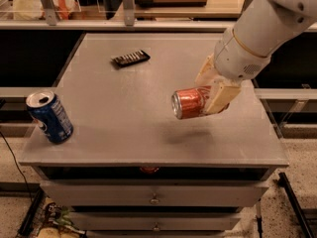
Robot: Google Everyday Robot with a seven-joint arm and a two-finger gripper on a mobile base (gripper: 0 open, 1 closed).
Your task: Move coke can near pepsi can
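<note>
The coke can (188, 103) is red-orange with a silver end and lies on its side in the air, held above the right half of the grey table (124, 103). My gripper (212, 92) is shut on the coke can's right end, with the white arm reaching in from the upper right. The can's shadow falls on the table just below it. The pepsi can (49, 117) is blue with a silver top and stands slightly tilted at the table's front left corner, far left of the gripper.
A flat black rectangular object (130, 58) lies at the back of the table, left of centre. Drawers (153, 195) sit below the table's front edge. Shelving and a rail run behind the table.
</note>
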